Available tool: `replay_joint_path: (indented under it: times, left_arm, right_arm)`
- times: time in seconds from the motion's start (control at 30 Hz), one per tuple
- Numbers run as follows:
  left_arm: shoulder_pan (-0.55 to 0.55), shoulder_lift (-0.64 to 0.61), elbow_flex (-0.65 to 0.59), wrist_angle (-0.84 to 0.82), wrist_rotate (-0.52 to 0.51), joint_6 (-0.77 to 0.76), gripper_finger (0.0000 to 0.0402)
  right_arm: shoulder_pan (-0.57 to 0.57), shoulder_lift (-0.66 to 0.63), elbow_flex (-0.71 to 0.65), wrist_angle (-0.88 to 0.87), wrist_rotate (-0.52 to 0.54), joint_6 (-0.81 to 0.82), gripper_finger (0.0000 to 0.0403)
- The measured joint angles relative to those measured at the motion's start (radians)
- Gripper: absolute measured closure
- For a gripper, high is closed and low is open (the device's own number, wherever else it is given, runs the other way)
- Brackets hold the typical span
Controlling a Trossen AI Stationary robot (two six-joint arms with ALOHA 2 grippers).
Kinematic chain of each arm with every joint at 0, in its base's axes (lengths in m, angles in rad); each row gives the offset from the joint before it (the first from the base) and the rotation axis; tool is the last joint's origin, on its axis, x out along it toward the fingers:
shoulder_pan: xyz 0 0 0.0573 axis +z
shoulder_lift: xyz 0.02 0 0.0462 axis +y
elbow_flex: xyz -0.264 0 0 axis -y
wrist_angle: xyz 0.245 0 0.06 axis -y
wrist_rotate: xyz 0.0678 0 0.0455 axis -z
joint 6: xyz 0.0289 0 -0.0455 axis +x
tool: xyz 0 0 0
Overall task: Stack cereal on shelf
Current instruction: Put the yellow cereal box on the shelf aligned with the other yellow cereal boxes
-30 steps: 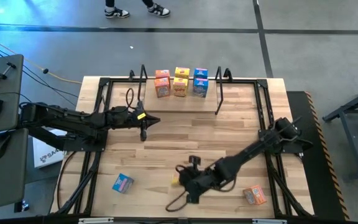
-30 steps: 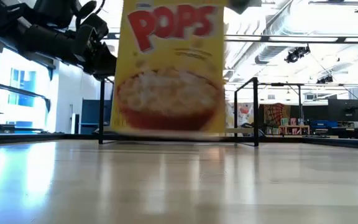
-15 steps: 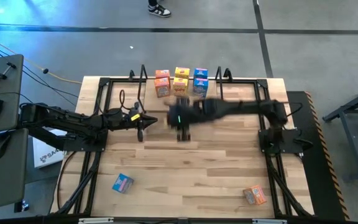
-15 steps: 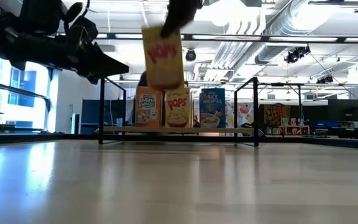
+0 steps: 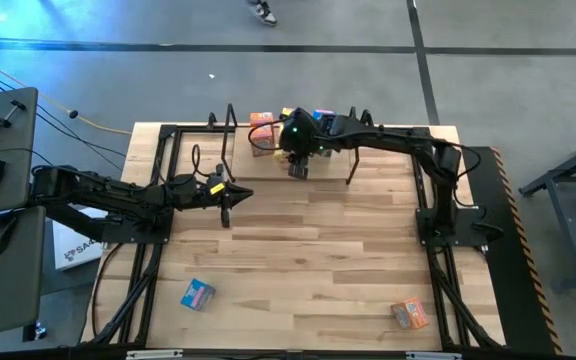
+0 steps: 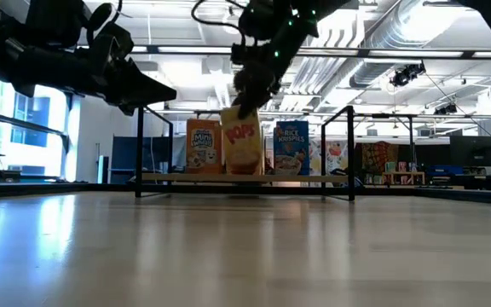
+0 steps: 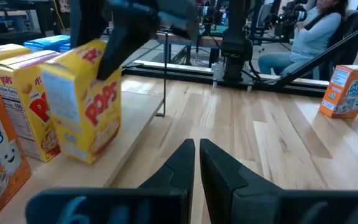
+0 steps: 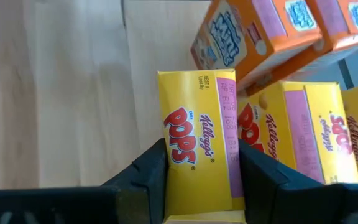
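My right gripper is shut on a yellow Pops cereal box at the front of the shelf, at the table's far edge. Orange, yellow and blue boxes stand on the shelf board behind and beside it. My left gripper is shut and empty. It hovers over the table's left middle, pointing toward the table's right side. My right gripper pinches the yellow box between its two fingers, one on each broad face, at the box's top end. The fingers come from above, pointing down. The box hangs a little tilted; whether its bottom rests on the shelf board I cannot tell.
A blue box lies on the table near the front left, and an orange box near the front right. Black wire uprights stand at the shelf's ends. A person sits beyond the table.
My right gripper has carried the yellow box from the near middle of the table, up and across to the far edge, and lowered it in front of the boxes on the shelf. The box has stayed in the grip throughout.
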Motion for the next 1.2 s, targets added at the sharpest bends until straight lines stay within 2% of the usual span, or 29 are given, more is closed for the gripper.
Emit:
replay_joint_path:
  times: [0.2, 0.47, 0.77, 0.93, 1.2]
  left_arm:
    - [0.000, 0.000, 0.000, 0.035, 0.000, 0.001, 0.0385]
    - [0.000, 0.000, 0.000, 0.033, 0.000, -0.001, 0.0385]
    - [-0.001, 0.000, 0.000, 0.030, 0.000, 0.001, 0.0381]
    - [0.000, 0.000, 0.000, 0.030, 0.000, 0.011, 0.0374]
    - [0.000, 0.000, 0.000, 0.029, 0.000, 0.018, 0.0374]
  right_arm:
    - [-0.007, 0.000, -0.059, 0.092, -0.001, 0.005, 0.0270]
    - [-0.011, 0.000, -0.063, 0.101, 0.017, 0.053, 0.0262]
    - [-0.011, 0.000, -0.062, 0.105, 0.067, 0.053, 0.0184]
    - [-0.005, 0.000, -0.029, 0.100, 0.088, 0.044, 0.0161]
    - [0.053, 0.000, 0.088, -0.019, 0.173, 0.001, 0.0171]
